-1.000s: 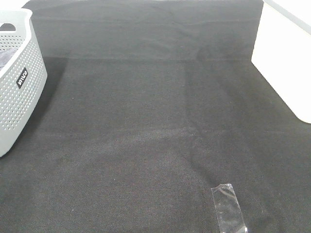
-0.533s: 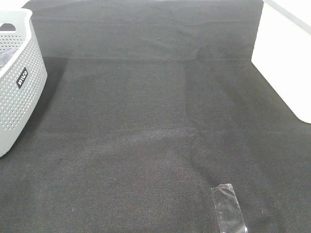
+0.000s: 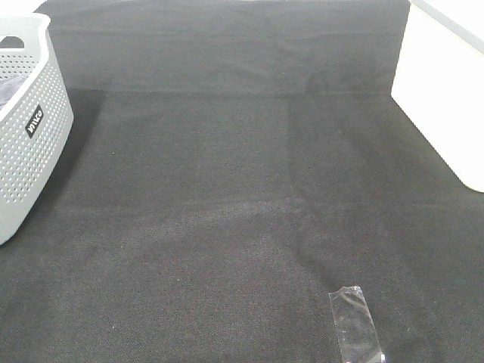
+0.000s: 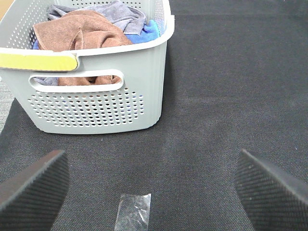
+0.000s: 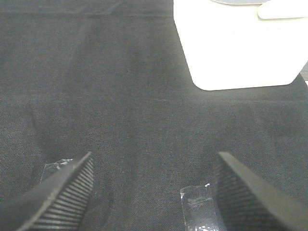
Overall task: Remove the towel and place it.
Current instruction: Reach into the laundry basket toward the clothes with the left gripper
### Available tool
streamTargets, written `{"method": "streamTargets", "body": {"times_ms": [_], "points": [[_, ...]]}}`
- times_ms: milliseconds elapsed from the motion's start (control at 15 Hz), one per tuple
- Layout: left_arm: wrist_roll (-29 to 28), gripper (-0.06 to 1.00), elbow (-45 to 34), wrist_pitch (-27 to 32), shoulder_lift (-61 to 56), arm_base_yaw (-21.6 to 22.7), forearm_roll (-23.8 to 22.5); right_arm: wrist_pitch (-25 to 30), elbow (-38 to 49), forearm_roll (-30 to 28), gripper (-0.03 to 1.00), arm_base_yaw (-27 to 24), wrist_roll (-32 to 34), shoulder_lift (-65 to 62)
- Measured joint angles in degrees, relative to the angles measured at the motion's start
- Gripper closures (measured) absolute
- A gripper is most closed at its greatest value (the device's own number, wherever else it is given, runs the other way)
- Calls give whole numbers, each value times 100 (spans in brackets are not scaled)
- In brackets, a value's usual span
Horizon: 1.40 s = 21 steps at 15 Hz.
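The left gripper [image 4: 153, 192] hangs wide open over the black table covering [image 3: 227, 189], its two ribbed fingers [image 4: 33, 190] spread far apart with nothing between them. Straight ahead of it stands a grey perforated laundry basket [image 4: 120, 53], and the brown towel [image 4: 82, 36] lies bunched inside, partly showing through the basket's handle slot. A greyish cloth [image 4: 120, 14] sits behind the towel and a blue cloth [image 4: 149, 30] is pressed against the basket's near right corner; both touch the towel. A yellow strip [image 4: 38, 61] runs along part of the rim nearest the gripper. The basket's near wall stands between the open fingers and the towel. A small piece of clear tape [image 4: 133, 211] lies on the covering below the gap between the fingers. The right gripper [image 5: 154, 192] is partly open and holds nothing, over bare covering, with a white box [image 5: 236, 48] ahead of it and two more bits of clear tape [image 5: 197, 202] close to its fingertips.
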<state>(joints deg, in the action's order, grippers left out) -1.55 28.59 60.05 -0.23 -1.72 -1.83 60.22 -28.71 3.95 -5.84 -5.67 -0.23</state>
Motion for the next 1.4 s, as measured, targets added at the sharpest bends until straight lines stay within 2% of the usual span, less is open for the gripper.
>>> {"method": "streamTargets", "body": {"times_ms": [1400], "points": [[0,7,0,0,6,0,0,0,0,0,29,0,0,0]]}}
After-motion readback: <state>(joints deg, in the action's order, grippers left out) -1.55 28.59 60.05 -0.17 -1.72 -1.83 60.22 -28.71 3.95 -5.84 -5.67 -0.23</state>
